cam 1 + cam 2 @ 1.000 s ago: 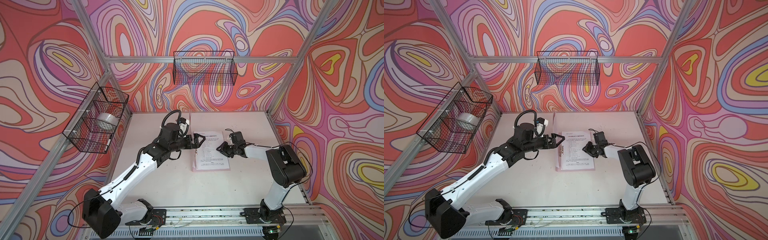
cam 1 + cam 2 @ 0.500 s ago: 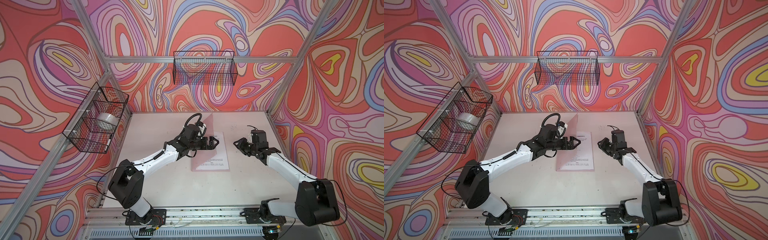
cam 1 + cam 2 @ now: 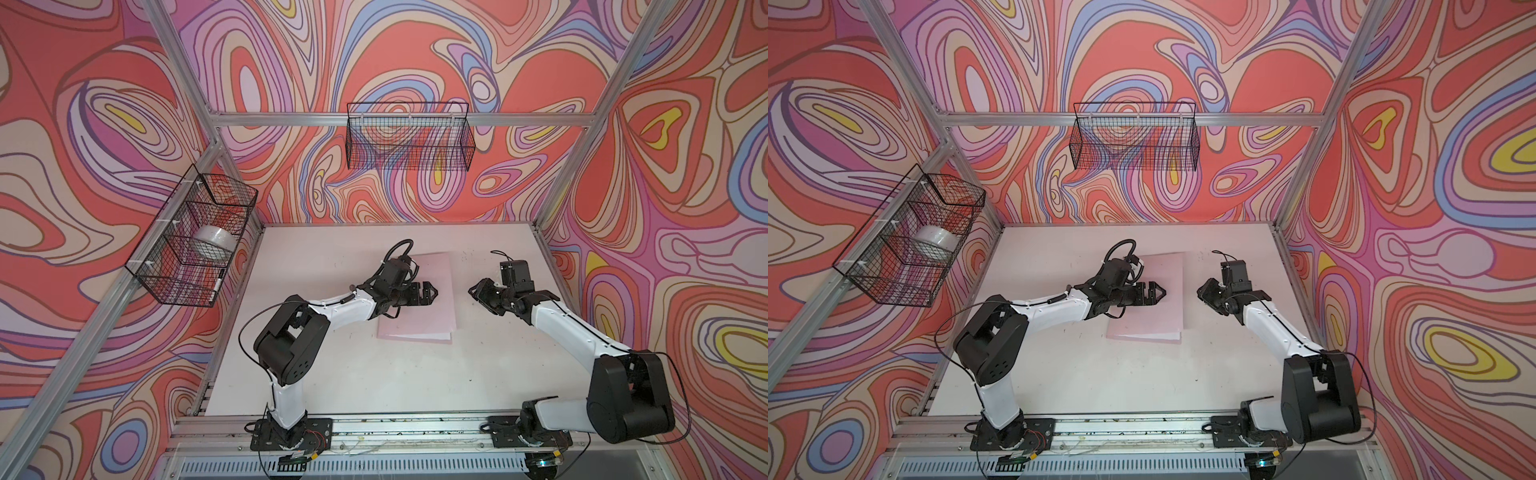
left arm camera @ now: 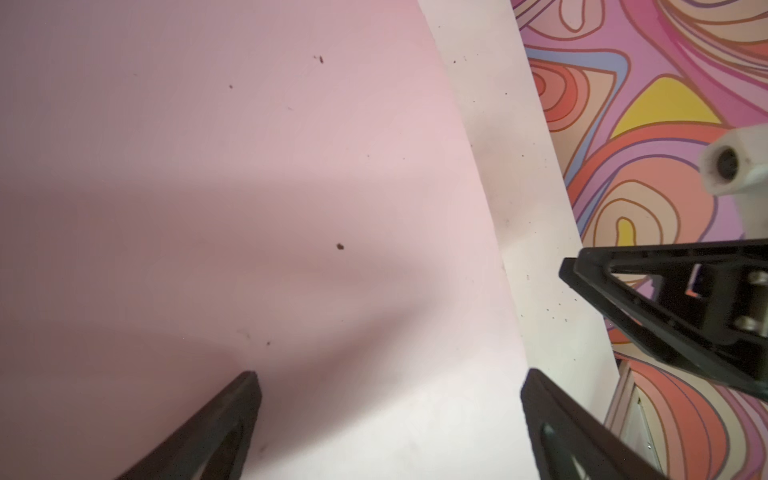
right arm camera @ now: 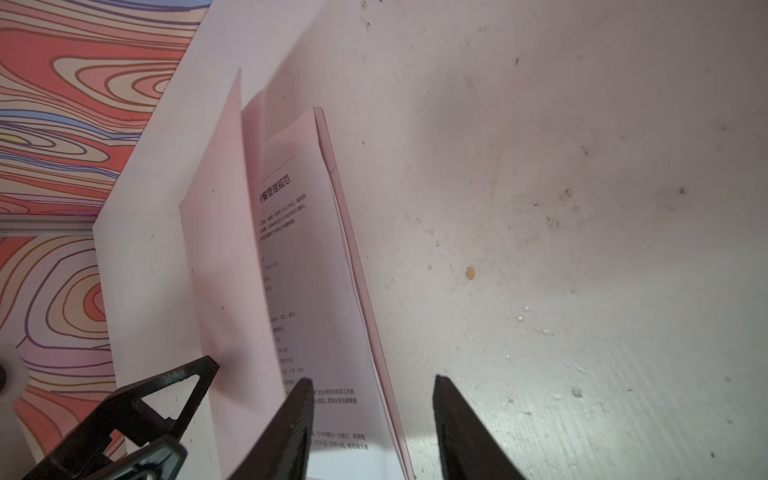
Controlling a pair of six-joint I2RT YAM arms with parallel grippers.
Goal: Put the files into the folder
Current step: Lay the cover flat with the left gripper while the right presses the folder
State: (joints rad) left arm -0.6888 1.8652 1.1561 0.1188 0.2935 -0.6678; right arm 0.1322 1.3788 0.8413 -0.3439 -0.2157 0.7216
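My left jaws gape wide, right half open, both empty; I'd press the folder [image 3: 436, 270] cover flat over the files [image 5: 307, 266].

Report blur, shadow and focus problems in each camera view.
Left wrist view: a broad soft shadow crosses the folder, and the tips of the left pincer look soft. Right wrist view: the folder's cover looks smeared, and the print on the files reads sharp only near the heading. Both top views: evenly lit and sharp.

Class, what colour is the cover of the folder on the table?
Pale pink, plain and unpatterned. The folder shows best in the left wrist view.
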